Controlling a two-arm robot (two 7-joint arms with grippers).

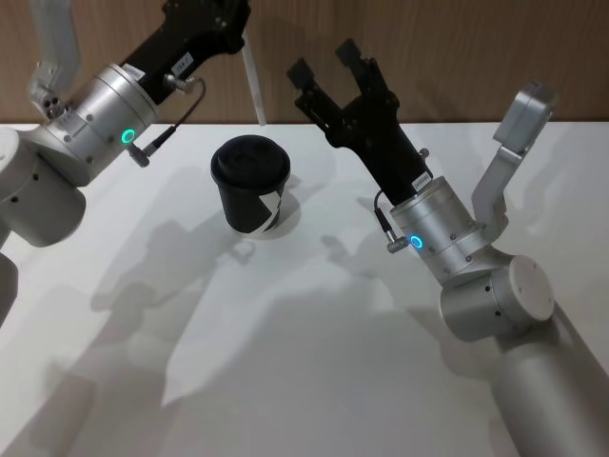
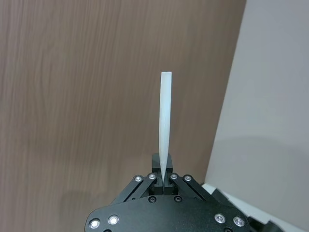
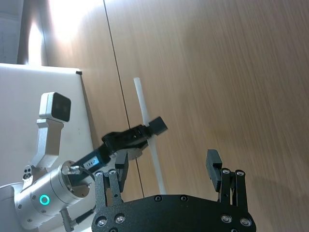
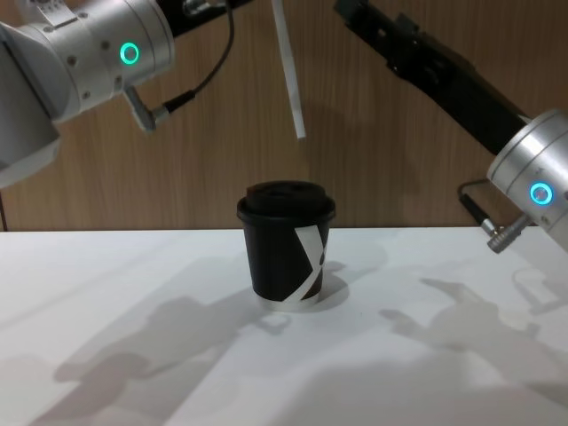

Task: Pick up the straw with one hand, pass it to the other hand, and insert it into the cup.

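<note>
Left pincer (image 2: 164, 186) clamped on thin white plastic straw (image 4: 290, 75), tilted near-vertical; black lidded paper cup (image 4: 286, 244) at six o'clock beneath tip, apart. Right pincer (image 1: 331, 65) spread, idle, three o'clock.

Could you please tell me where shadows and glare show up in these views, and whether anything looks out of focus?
Head view: arm shadows spread across the table left of and below the cup. Chest view: soft shadows on the table either side of the cup. Right wrist view: bright glare washes the wooden wall. Left wrist view: the straw in the left claw is crisp, the wall behind it soft.
</note>
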